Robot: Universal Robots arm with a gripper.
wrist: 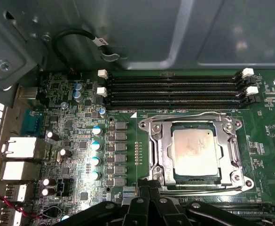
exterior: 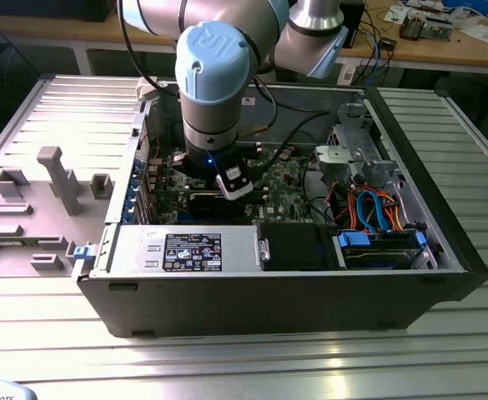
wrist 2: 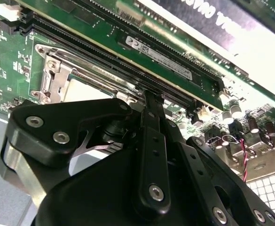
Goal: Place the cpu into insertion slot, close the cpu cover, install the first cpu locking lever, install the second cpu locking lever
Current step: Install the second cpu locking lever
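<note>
The cpu (wrist: 195,151) sits in the insertion slot (wrist: 157,155), beside the memory slots (wrist: 175,88).

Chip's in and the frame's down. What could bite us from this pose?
1. The gripper sits right at the edge of the cover over the cpu; a sideways slip could scrape the frame or the green board.
2. The memory slots lie just beyond the socket, so overshoot could knock them.
3. Whether the levers are latched is hard to tell; an unlatched cover may lift.
</note>
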